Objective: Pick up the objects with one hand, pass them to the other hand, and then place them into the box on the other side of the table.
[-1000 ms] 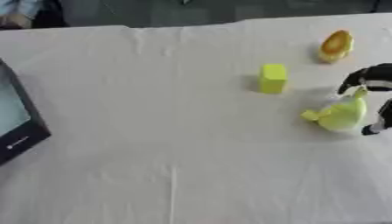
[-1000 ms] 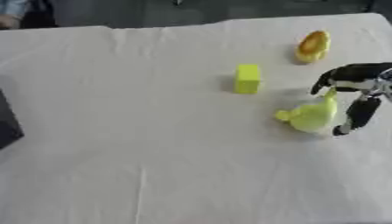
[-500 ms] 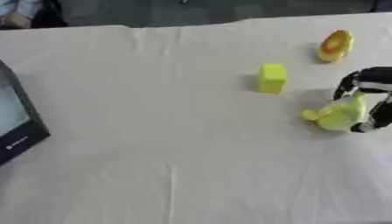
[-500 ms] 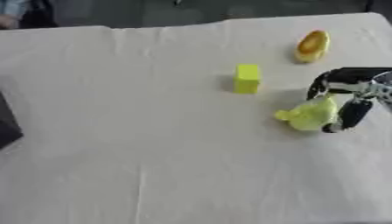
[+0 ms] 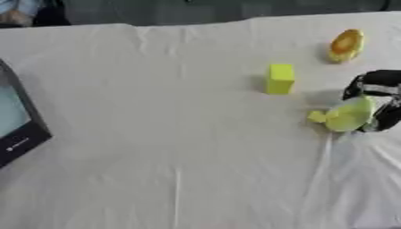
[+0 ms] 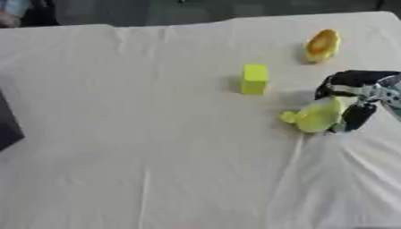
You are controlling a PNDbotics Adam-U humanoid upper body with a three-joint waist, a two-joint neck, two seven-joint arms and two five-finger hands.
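Right robot hand: enters from the right edge; its dark fingers are curled round the pale green object, the other fingers above and the thumb on the near right flank.
Pale green object: rounded, pear-like body with a small stub pointing left; it sits on the bench cloth, directly inside the curl of the fingers.
Long axis: runs roughly left to right, stub end pointing away from the palm, bulk against the fingers.
Lift state: it still rests on the cloth.
Yellow block: upright, up and to the left of the robot hand, apart from it.
Orange-yellow object: beyond the robot hand, towards the far edge, well apart.
Box: dark, at the far left edge, across the whole bench from the robot hand.
Left robot hand: shows in neither view.
Judgement: the right arm alone is near the object; the handover must travel leftward, stub end leading.
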